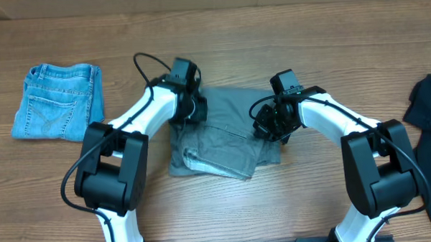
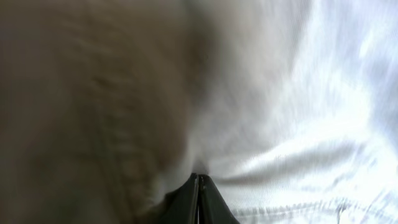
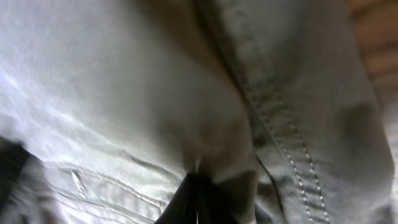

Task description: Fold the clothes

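The grey shorts (image 1: 227, 135) lie partly folded in the middle of the table, between both arms. My left gripper (image 1: 188, 107) is down on their left upper edge, its jaws shut on a pinch of the grey cloth (image 2: 261, 112) that fills the left wrist view. My right gripper (image 1: 271, 122) is at their right edge, shut on a bunched fold of the grey cloth (image 3: 205, 143) beside a stitched seam (image 3: 283, 149). Light-blue denim shorts (image 1: 59, 102) lie folded at the far left. A black garment (image 1: 427, 103) lies at the right edge.
Bare wooden table (image 1: 285, 47) runs along the back and the front. Both arm bases (image 1: 109, 175) stand near the front edge on either side of the grey shorts. A black cable (image 1: 147, 66) loops above the left arm.
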Controlling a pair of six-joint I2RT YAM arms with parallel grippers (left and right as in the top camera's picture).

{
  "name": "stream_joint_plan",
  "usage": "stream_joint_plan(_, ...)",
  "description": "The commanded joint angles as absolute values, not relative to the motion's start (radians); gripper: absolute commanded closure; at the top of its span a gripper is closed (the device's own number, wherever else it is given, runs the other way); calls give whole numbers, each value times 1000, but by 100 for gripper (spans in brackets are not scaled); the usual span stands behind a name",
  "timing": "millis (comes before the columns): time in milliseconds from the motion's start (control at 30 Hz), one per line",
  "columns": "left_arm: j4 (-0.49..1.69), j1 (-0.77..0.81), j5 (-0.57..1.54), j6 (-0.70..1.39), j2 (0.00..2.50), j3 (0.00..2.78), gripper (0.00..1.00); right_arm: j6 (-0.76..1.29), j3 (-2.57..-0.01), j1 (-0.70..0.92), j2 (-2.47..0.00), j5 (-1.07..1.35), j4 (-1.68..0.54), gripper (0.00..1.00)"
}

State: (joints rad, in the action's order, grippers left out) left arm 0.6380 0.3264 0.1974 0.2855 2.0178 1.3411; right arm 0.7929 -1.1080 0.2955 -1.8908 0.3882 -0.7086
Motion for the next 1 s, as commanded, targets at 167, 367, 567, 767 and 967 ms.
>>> stream_joint_plan(167, 849, 280, 244, 239, 2048, 1739, 75, 566, -1117, 289, -1800, 299, -756, 96)
stream_joint_plan(367, 1202, 251, 192, 217, 2048, 1948, 35, 368, -1153, 291, -1740, 569, -751, 96)
stream_joint_plan(567, 1421, 114, 246, 237, 2048, 1934, 27, 382, -1151, 349, -1763, 569, -703, 96)
stream_joint_plan(767, 1414, -12, 442, 85, 2048, 1791, 20, 553, -1144, 407, -1842, 446, -673, 95)
stream_joint_plan(967, 1213, -8, 625, 22, 2048, 1534, 18, 628, -1132, 411, -1920, 446, -660, 96)
